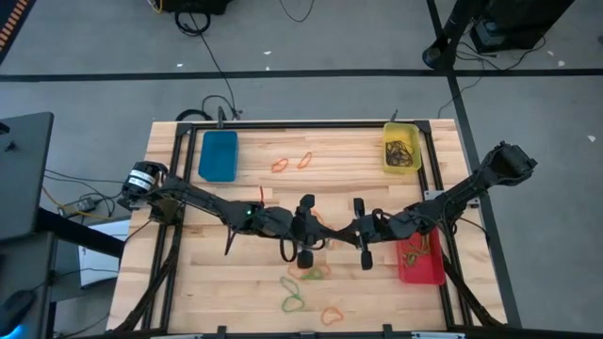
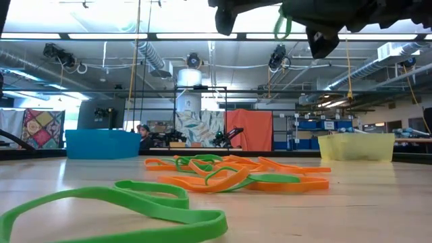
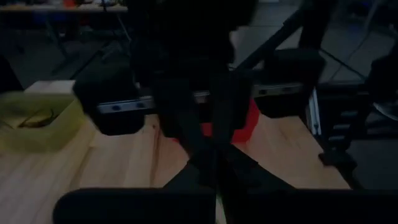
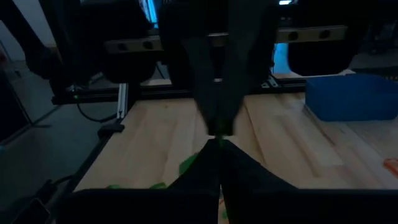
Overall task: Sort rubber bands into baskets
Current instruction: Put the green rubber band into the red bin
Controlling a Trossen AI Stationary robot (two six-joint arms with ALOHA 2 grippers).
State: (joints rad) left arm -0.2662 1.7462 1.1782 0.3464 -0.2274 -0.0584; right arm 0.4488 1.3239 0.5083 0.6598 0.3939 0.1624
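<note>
Above the middle of the table my left gripper (image 1: 325,232) and my right gripper (image 1: 341,232) meet tip to tip. Both are shut on one green rubber band (image 2: 282,27), which shows as a small loop between them. Loose orange and green rubber bands (image 1: 306,276) lie flat on the wood below and nearer the front edge. Two orange ones (image 1: 292,163) lie farther back. The blue basket (image 1: 219,155) stands far left, the yellow basket (image 1: 401,151) far right, and the red basket (image 1: 421,262) at the right, under my right arm. My left gripper pinches the green band (image 3: 217,206) between its two fingertips, coming in level from the table's left. The band is lifted clear of the table. The dark fingers hide which part of the loop it has. My right gripper pinches the same green band (image 4: 219,127) at its fingertips, level from the table's right, nose to nose with the left fingers. A short loop of the band (image 2: 283,30) hangs free beside the tips.
The yellow basket holds dark bands (image 1: 403,153); the red one holds green bands (image 1: 415,250). A black frame rail (image 1: 311,122) runs round the table. Orange and green bands (image 2: 229,177) lie in a heap near the table's middle.
</note>
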